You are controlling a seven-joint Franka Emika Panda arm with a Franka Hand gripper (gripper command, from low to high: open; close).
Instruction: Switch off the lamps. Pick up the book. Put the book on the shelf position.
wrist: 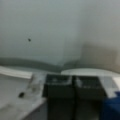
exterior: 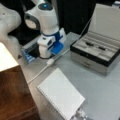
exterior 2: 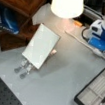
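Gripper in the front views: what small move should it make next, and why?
Probably lower the gripper onto the small white inline switch on the thin white cable beside it: the white cone-shaded lamp glows, and the large flat white spiral notebook lies untouched on a small stand on the grey table.

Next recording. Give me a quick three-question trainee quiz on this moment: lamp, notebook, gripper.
1. True or false: the table lamp with the white shade is off.
2. The large flat white spiral-bound notebook is: A) resting on a small stand on the grey table; B) standing upright; C) held by the gripper.
3. Fill in: the gripper hangs low, closest to the thin white ____.
Key: 1 false, it glows. 2 A. 3 cable.
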